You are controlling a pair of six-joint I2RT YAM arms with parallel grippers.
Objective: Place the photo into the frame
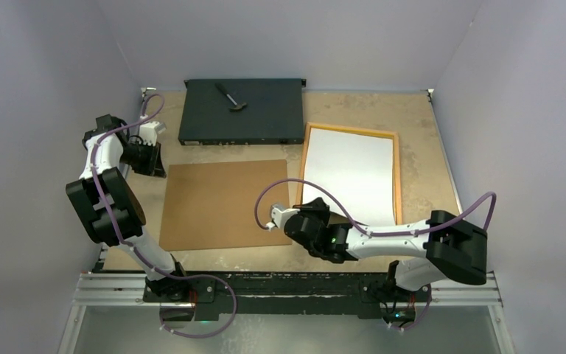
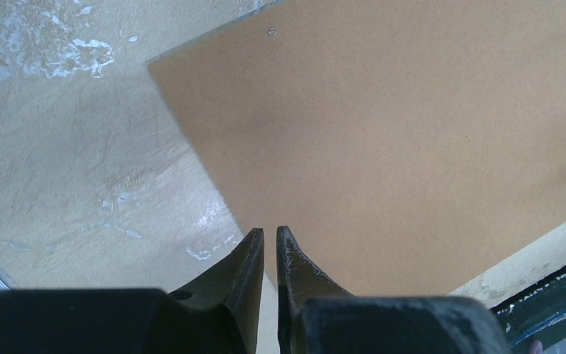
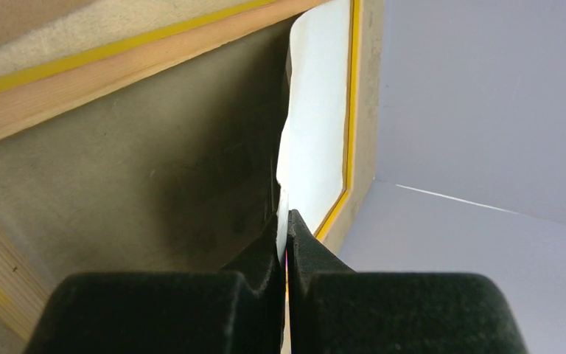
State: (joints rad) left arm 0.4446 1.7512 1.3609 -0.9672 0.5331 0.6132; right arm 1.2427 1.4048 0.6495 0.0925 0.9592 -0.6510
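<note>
The frame [image 1: 397, 169], with its yellow-orange border, lies flat at the right of the table. The photo [image 1: 350, 173] lies inside it, white back up. My right gripper [image 1: 311, 204] is at the frame's near left corner. In the right wrist view this gripper [image 3: 287, 221] is shut on the photo's [image 3: 313, 133] edge, and the sheet rises from the frame's [image 3: 352, 96] pane there. My left gripper [image 1: 155, 161] hovers at the far left. In its wrist view the left gripper [image 2: 270, 234] is shut and holds nothing, over a corner of the brown board [image 2: 398, 133].
The brown backing board [image 1: 221, 203] lies flat in the middle, left of the frame. A flat black box [image 1: 242, 112] sits at the back with a small hammer-like tool [image 1: 230, 97] on top. Grey walls close in on three sides.
</note>
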